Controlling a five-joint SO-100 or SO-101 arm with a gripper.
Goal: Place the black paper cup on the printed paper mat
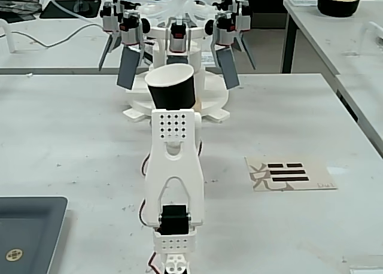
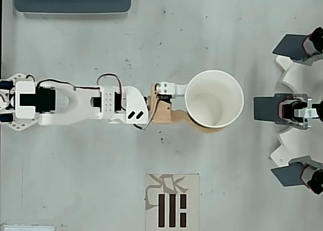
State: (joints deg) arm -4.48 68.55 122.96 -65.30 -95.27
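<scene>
We judge ourselves mid-carry: our white two-finger gripper [image 2: 202, 109] is clenched around the tapered matte-black paper cup [image 1: 172, 86], held upright above the table and well apart from the beige printed paper mat [image 2: 172, 202], so we must swing sideways over it and lower.

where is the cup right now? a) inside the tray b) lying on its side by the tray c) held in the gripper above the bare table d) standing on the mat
c: the cup sits upright in the gripper, with the mat empty off to the side.
</scene>
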